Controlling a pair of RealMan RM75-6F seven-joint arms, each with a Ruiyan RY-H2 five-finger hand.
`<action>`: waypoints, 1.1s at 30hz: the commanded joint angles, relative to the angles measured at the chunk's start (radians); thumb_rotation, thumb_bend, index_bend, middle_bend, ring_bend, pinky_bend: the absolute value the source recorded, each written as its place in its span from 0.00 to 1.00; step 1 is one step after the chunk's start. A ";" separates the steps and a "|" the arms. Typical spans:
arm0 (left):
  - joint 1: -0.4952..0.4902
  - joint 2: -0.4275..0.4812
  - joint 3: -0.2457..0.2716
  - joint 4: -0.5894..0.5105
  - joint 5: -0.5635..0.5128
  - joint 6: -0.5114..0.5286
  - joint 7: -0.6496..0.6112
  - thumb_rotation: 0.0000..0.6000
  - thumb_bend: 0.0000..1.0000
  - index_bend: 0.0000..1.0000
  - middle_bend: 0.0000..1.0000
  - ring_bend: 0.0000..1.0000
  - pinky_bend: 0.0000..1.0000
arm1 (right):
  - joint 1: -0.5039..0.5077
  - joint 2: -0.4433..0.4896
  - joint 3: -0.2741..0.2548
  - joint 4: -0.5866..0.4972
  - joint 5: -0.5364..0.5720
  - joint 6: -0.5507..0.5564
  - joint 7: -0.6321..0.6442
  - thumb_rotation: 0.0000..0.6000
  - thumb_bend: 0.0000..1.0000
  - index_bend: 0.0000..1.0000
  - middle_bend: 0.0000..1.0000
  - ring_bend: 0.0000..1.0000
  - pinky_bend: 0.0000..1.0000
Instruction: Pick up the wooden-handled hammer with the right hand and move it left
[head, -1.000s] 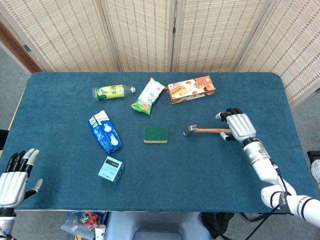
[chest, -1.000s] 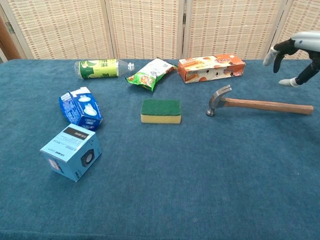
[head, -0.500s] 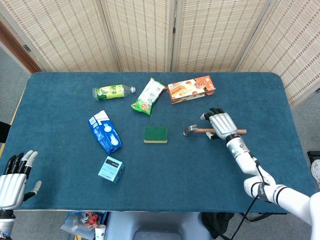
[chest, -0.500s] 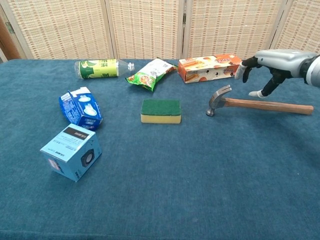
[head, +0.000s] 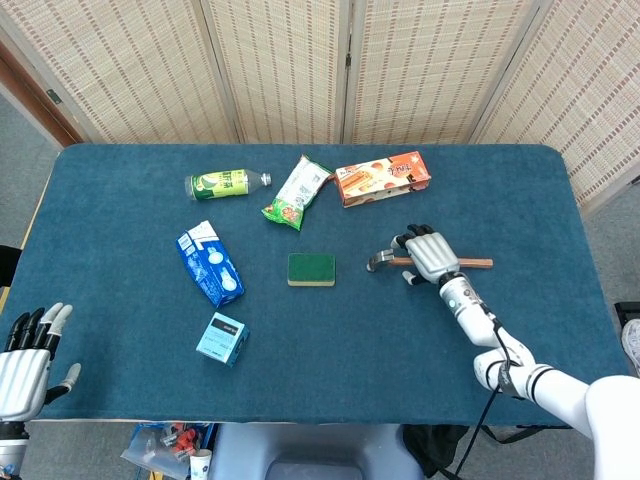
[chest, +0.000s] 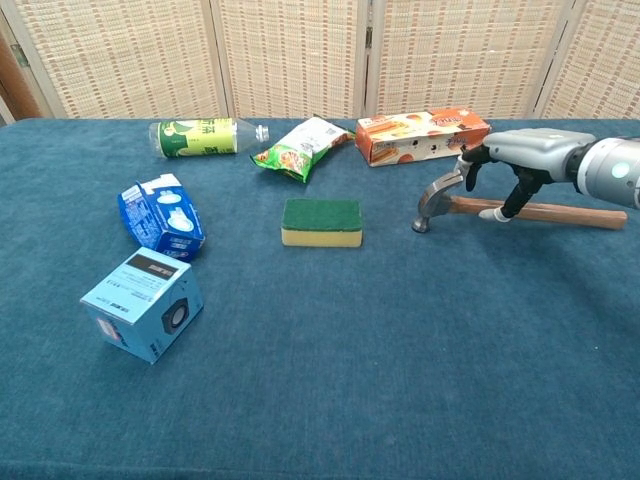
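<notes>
With the wooden-handled hammer (chest: 520, 208) lying flat directly beneath it, the right hand (chest: 512, 160), fingers spread and seemingly not yet gripping, should settle lower and wrap the handle beside the head before lifting.

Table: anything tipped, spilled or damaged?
Nothing spilled or visibly damaged. The green bottle and blue carton lie on their sides, apparently closed. The hammer lies flat under the right hand.
</notes>
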 joint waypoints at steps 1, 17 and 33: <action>0.000 -0.002 0.000 0.002 -0.001 -0.002 -0.002 1.00 0.31 0.00 0.00 0.00 0.00 | 0.007 -0.013 -0.003 0.019 0.007 -0.013 0.005 1.00 0.29 0.28 0.31 0.09 0.11; 0.007 -0.010 0.001 0.020 -0.008 -0.005 -0.018 1.00 0.30 0.00 0.00 0.00 0.00 | 0.017 -0.047 -0.014 0.077 0.025 -0.051 0.029 1.00 0.35 0.32 0.38 0.09 0.11; 0.008 -0.016 -0.001 0.026 -0.016 -0.013 -0.017 1.00 0.31 0.00 0.00 0.00 0.00 | 0.030 -0.067 -0.016 0.121 0.027 -0.090 0.067 1.00 0.44 0.36 0.43 0.13 0.11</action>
